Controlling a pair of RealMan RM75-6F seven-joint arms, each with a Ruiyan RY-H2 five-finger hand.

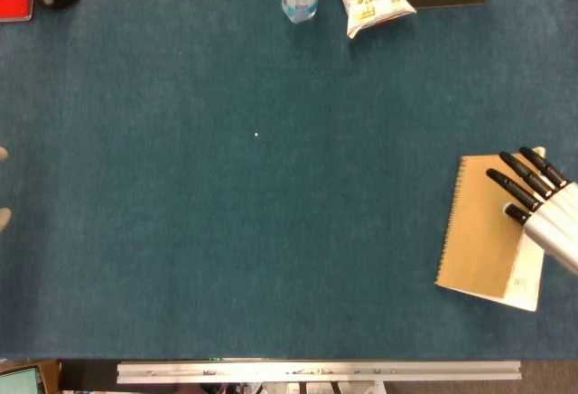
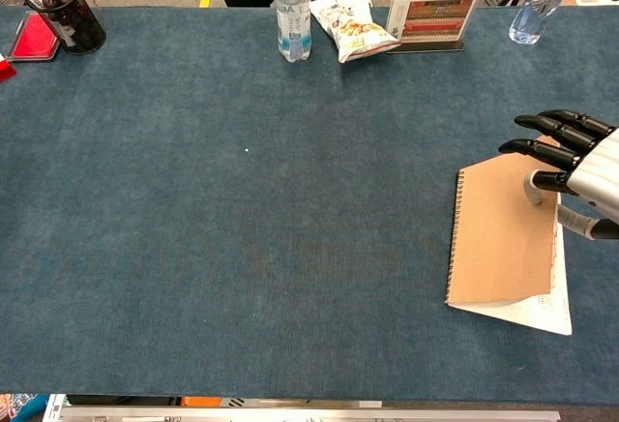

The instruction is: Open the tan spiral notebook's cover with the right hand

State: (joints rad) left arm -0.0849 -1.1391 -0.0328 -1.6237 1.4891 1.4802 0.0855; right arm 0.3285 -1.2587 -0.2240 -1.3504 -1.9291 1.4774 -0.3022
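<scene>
**Tan cover starting to part from its pages at the table's right edge**

Tan spiral notebook (image 2: 498, 233) lies near the right edge of the blue felt table (image 1: 226, 195), its wire binding on the left and its free edge toward the right hand (image 2: 580, 170). That layout suits the task: the cover hinges on the coil, so the lift has to come from the side nearest the hand. The notebook sits skewed, and white pages (image 2: 553, 308) show beyond the cover along the right and lower edges, which suggests the cover is already separating a little. The dark fingers (image 1: 519, 177) are spread and reach over the cover's upper right corner, fingertips on or just above it; a light-coloured thumb seems to press near the cover edge. Whether the cover is actually pinched I cannot tell. Of the left hand only two fingertips are visible, at the left edge of the head view. At the far edge, well apart from the work, stand a water bottle (image 2: 292, 11), a snack bag (image 2: 350, 25) and a pen cup (image 2: 68, 11).
</scene>
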